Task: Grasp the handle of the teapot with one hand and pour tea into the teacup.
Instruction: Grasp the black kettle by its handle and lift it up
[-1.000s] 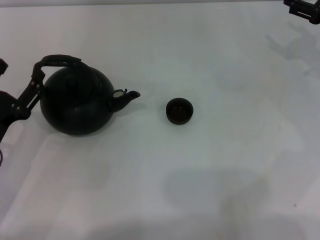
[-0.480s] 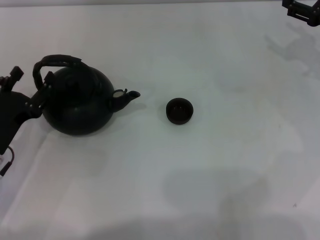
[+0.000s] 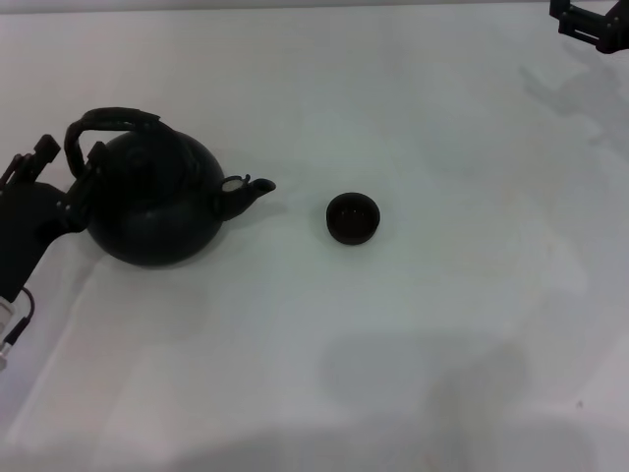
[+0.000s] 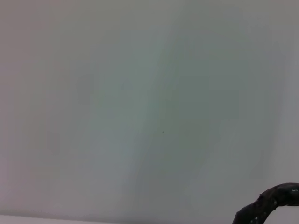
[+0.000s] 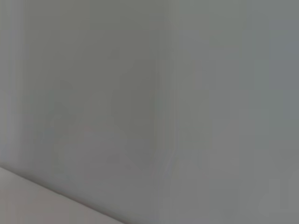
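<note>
The matte-black teapot (image 3: 152,208) stands upright at the left of the white table, with its spout (image 3: 248,187) pointing right at the teacup (image 3: 352,218). The small dark teacup stands upright about a spout's length from the spout tip. The arched handle (image 3: 108,120) rises over the pot's top. My left gripper (image 3: 65,169) is open at the pot's left side, with its fingers either side of the handle's left leg. A dark, rough piece of the handle (image 4: 271,209) shows in the left wrist view. My right gripper (image 3: 592,20) is parked at the far right corner.
The white table (image 3: 413,344) carries nothing else. The right wrist view shows only plain grey surface.
My left gripper has moved down and to the right, in against the pot's left side by the handle. The right gripper has barely moved. Pot and cup have not moved.
</note>
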Robot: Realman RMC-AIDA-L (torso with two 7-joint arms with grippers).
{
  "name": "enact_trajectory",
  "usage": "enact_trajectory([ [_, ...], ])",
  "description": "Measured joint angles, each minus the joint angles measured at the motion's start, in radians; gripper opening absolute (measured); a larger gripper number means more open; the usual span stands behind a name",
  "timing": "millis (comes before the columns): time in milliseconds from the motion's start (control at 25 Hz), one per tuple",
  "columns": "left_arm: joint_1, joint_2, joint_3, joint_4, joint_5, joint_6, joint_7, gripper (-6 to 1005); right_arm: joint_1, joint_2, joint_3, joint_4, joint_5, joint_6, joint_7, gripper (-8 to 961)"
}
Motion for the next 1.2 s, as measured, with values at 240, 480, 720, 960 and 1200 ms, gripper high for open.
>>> enact_trajectory([
  [240, -0.009, -0.002, -0.013, 0.000, -0.018, -0.008, 0.002, 659, 0.013, 0.000, -0.005, 0.026, -0.002, -0.042, -0.023, 854],
  [480, -0.027, -0.001, -0.002, 0.000, 0.003, -0.007, 0.022, 317, 0.015, 0.000, -0.005, 0.041, 0.000, -0.060, -0.039, 853],
  [720, -0.032, -0.002, -0.003, -0.007, 0.026, -0.006, 0.043, 213, 0.015, 0.000, -0.005, 0.044, 0.000, -0.072, -0.039, 852],
  [960, -0.029, 0.000, -0.011, -0.024, 0.014, -0.001, 0.043, 142, 0.014, 0.000, -0.005, 0.045, 0.000, -0.072, -0.039, 852],
  [1200, -0.037, 0.003, -0.011, -0.020, 0.013, 0.040, 0.034, 136, 0.012, 0.001, -0.005, 0.053, 0.000, -0.068, -0.039, 851],
])
